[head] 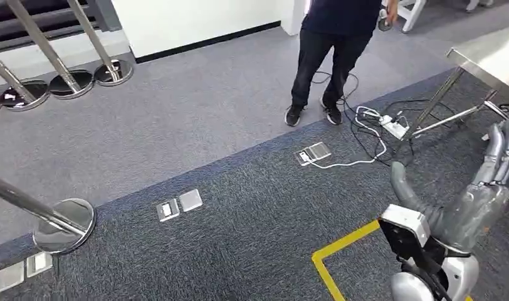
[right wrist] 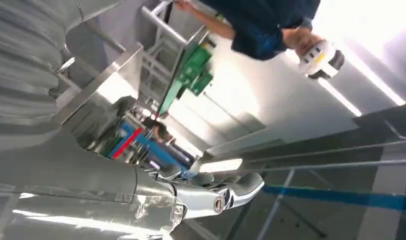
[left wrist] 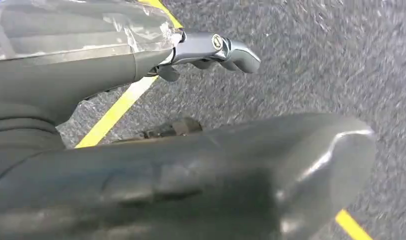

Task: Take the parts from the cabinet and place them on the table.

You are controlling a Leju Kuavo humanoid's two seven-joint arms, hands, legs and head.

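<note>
My right hand (head: 476, 195) is raised at the right of the head view, fingers straight and thumb spread, holding nothing. Beyond it, at the far right, stands a steel table (head: 487, 64). The right wrist view shows the same hand (right wrist: 116, 192) with its fingers (right wrist: 231, 190) stretched out and that table's (right wrist: 103, 87) edge behind it. My left hand (left wrist: 191, 170) hangs over dark carpet with the thumb and the fingers (left wrist: 216, 47) apart and nothing between them.
A person in dark clothes (head: 330, 44) stands ahead. A power strip with cables (head: 393, 125) lies by the table legs. Stanchion bases (head: 64, 222) (head: 113, 72) stand to the left. Yellow tape (head: 340, 248) marks the carpet.
</note>
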